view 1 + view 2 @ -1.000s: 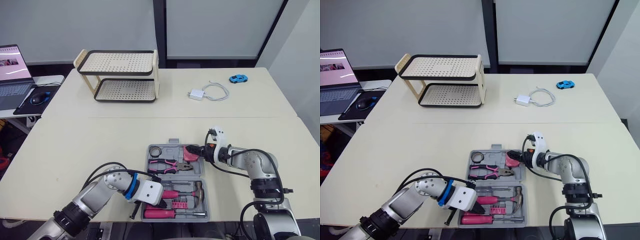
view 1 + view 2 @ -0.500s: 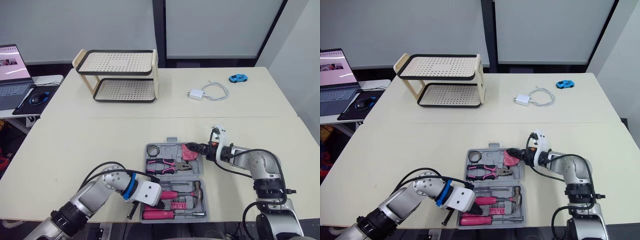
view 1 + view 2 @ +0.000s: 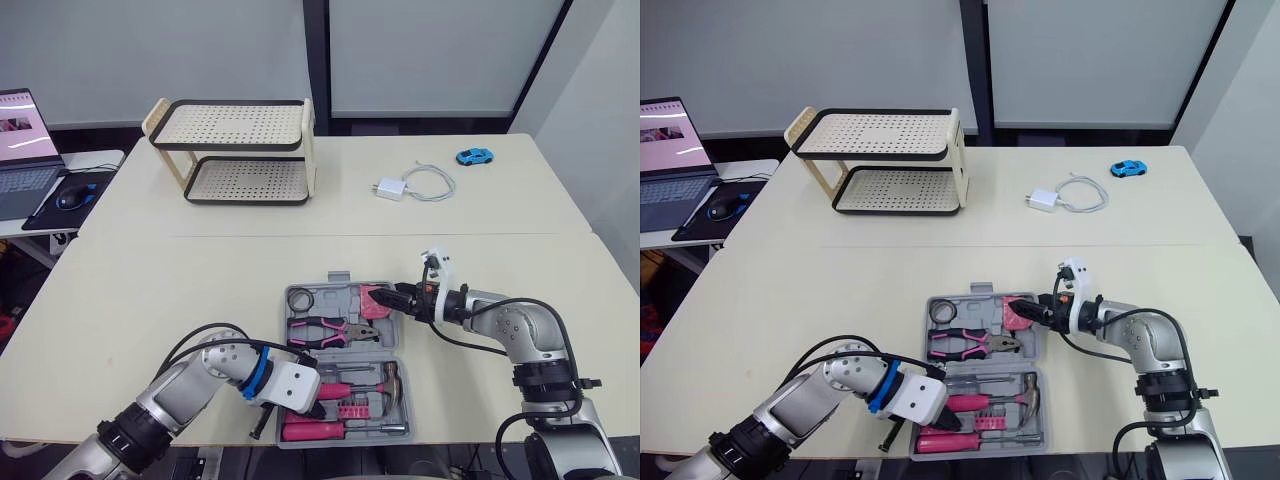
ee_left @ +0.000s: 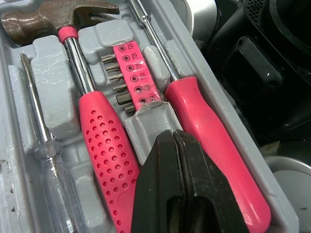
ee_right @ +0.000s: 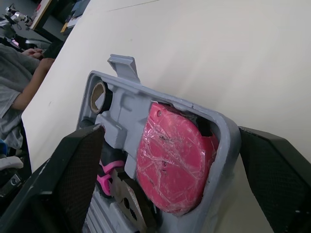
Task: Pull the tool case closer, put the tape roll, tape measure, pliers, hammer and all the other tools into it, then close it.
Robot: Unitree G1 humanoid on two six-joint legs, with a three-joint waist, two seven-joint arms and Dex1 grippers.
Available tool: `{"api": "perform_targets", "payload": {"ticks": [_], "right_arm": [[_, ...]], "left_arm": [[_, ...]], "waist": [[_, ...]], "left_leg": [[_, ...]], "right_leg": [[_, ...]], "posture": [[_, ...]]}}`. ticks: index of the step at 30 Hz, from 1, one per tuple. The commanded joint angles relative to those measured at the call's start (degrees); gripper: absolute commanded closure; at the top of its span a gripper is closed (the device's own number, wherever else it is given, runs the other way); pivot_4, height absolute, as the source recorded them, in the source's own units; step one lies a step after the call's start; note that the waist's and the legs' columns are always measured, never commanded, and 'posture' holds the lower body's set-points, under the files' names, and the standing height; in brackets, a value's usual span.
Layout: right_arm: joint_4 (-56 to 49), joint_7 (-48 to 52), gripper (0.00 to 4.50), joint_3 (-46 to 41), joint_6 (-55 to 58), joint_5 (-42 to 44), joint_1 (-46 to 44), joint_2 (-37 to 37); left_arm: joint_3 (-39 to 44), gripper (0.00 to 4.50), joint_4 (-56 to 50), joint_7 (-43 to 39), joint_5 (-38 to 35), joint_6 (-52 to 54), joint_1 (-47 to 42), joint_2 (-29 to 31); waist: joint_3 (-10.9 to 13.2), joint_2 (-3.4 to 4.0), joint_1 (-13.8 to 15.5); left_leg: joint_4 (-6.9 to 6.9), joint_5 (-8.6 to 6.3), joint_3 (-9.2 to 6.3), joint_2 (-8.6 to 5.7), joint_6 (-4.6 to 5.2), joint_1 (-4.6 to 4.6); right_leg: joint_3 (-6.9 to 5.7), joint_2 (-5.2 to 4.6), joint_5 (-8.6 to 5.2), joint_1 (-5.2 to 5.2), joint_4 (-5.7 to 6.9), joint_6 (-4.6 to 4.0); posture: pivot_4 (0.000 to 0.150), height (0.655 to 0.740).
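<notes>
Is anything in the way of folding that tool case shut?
Yes. The left tool, shut, hangs over the near half of the case, above the bit strip and screwdriver, so the far half would likely fold onto it. The right tool, open, straddles the far half's corner by the tape measure.

The left gripper (image 3: 316,402) hides part of the left edge of the tool case (image 3: 335,296). In the left wrist view its black fingers (image 4: 194,194) cover the lower end of the bit holder (image 4: 133,68). There the picture's edge cuts off the hammer (image 4: 104,155) handle and the pink screwdriver (image 4: 214,145).
</notes>
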Motion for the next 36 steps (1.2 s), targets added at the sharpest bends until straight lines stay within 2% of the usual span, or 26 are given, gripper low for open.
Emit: {"api": "perform_targets", "payload": {"ticks": [1,7,15,22,36], "right_arm": [[-4.4,3.7,0.02,1.5,-1.3,1.7,-0.1,-1.3],[-8.6,6.0,0.02,2.4,-1.8,2.1,0.9,-4.0],[-14.4,8.1,0.02,2.5,-3.6,2.3,3.8,-8.0],[-21.3,9.4,0.02,1.6,-4.6,3.5,6.7,-11.2],[-30.3,10.1,0.02,1.0,-6.5,5.3,11.1,-16.1]], "left_arm": [[-1.5,4.5,3.9,-0.3,4.1,1.2,1.8,2.1],[-0.5,4.5,4.0,0.6,3.6,1.3,2.2,2.0],[4.6,4.5,2.0,1.9,-1.3,5.1,3.8,2.6],[6.5,4.5,3.5,2.2,-1.9,2.4,6.8,5.6],[9.2,4.5,6.2,4.1,-1.8,-0.9,10.6,6.4]], "waist": [[0.0,0.08,0.0],[0.0,0.08,0.0],[0.1,0.07,0.2],[0.1,0.06,0.3],[0.1,0.05,0.2]], "left_leg": [[0.0,0.0,0.0,0.03,0.0,0.0],[0.0,0.0,0.05,0.06,0.0,0.0],[-0.02,0.0,0.04,0.09,0.0,-0.01],[-0.02,0.0,0.06,0.11,-0.01,-0.03],[-0.07,0.0,0.14,0.15,-0.01,-0.02]], "right_leg": [[0.0,0.03,0.01,-0.01,0.0,-0.02],[0.02,0.05,0.01,-0.03,0.0,-0.03],[0.01,0.06,0.01,-0.05,0.0,-0.04],[0.01,0.06,-0.02,-0.07,-0.01,-0.05],[0.03,0.06,-0.07,-0.09,-0.05,-0.12]], "posture": [[0.15,0.735],[0.15,0.735],[0.15,0.735],[0.15,0.735],[0.15,0.735]]}}
